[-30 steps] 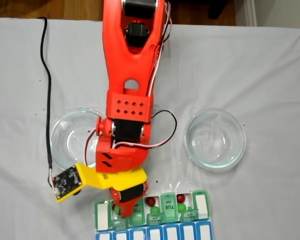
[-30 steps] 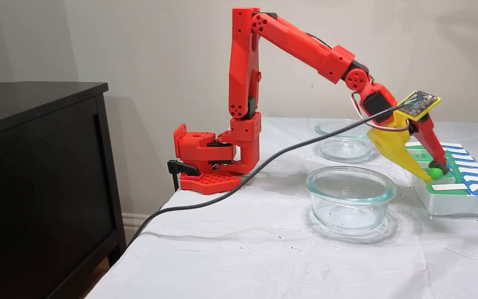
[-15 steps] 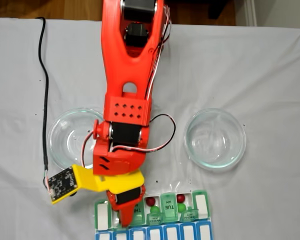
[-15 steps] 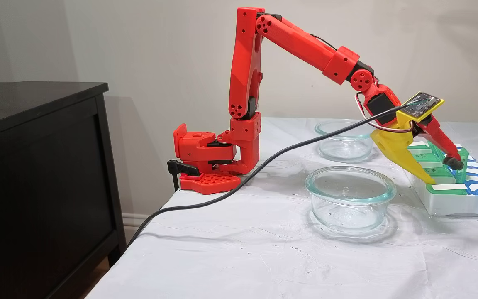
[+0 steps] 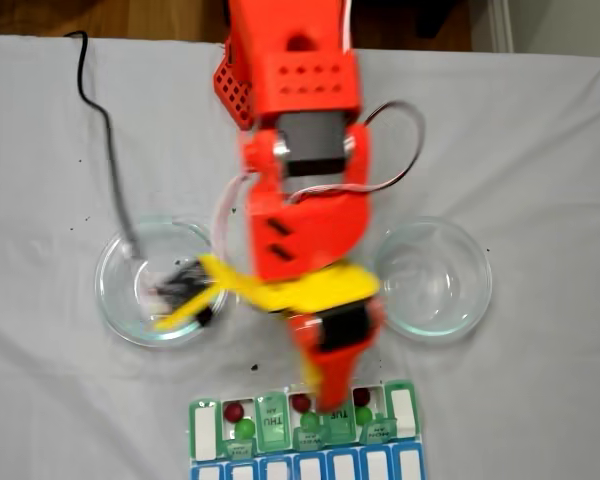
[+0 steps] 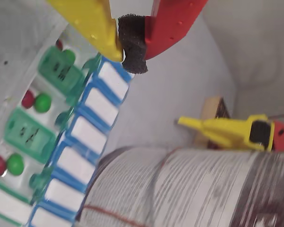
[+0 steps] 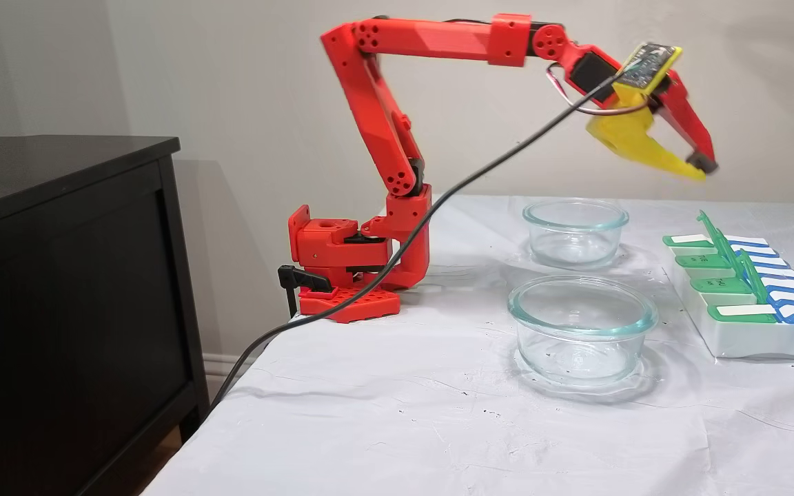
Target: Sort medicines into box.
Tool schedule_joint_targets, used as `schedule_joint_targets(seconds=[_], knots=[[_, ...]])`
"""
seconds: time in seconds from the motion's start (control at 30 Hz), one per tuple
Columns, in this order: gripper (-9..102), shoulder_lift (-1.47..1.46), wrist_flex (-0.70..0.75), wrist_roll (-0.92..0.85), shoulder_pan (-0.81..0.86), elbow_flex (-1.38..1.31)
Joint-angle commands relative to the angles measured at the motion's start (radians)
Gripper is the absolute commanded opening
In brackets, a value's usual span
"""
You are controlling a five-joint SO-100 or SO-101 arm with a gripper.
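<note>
From my station I count one arm (image 7: pixel 397 103) with one gripper (image 7: pixel 701 169), its yellow and red fingers closed together with nothing between them but the dark pad. There are two clear glass dishes (image 5: pixel 152 283) (image 5: pixel 435 277) on the white cloth. One pill box (image 5: pixel 305 430) sits at the near edge in the top-down fixed view. In it I count six balls: three dark red ones (image 5: pixel 234 411) (image 5: pixel 300 403) (image 5: pixel 361 397) and three green ones (image 5: pixel 244 429) (image 5: pixel 309 421) (image 5: pixel 363 414), paired one red with one green in three open compartments. One black cable (image 7: pixel 438 227) trails off the table, and one dark cabinet (image 7: pixel 59 289) stands alongside.
</note>
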Motion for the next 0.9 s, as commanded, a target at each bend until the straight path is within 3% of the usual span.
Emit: schedule_joint_targets(seconds=[0.0,0.33,0.87], knots=[[0,-0.040,-0.249,0.021,-0.069,-0.009],[0,-0.275,-0.502,0.023,-0.072,-0.058],[0,-0.428,-0.411,0.048,-0.075,-0.137]])
